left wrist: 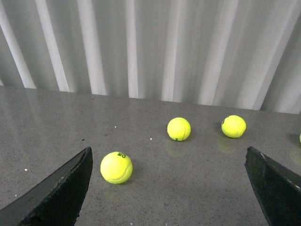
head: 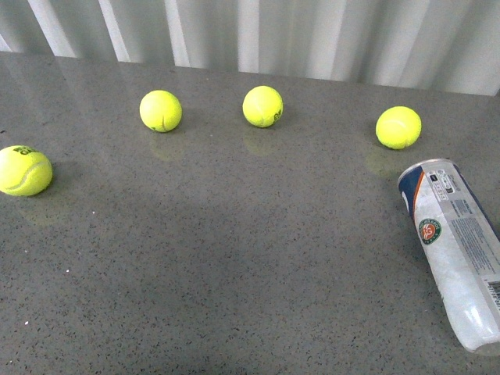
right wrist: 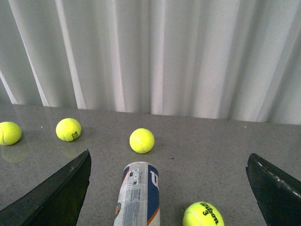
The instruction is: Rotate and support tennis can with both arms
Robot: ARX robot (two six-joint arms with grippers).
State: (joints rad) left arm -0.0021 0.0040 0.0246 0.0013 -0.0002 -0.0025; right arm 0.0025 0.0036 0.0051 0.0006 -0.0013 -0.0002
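Observation:
The tennis can (head: pixel 457 246) lies on its side at the right of the grey table, its labelled end pointing away and its clear end near the front edge. The round logo faces up and to the left. It looks empty. In the right wrist view the can (right wrist: pixel 138 193) lies lengthwise between the wide-open fingers of my right gripper (right wrist: pixel 169 188), which hangs above and behind it without touching. My left gripper (left wrist: pixel 169 186) is open and empty over bare table, with a tennis ball (left wrist: pixel 116 167) near its one finger. Neither arm shows in the front view.
Several yellow-green tennis balls lie loose on the table: one at far left (head: pixel 25 169), two at the back (head: pixel 160 110) (head: pixel 262 106), one just beyond the can (head: pixel 398 127). Another ball (right wrist: pixel 203 215) lies beside the can in the right wrist view. A white corrugated wall (head: pixel 312 31) backs the table.

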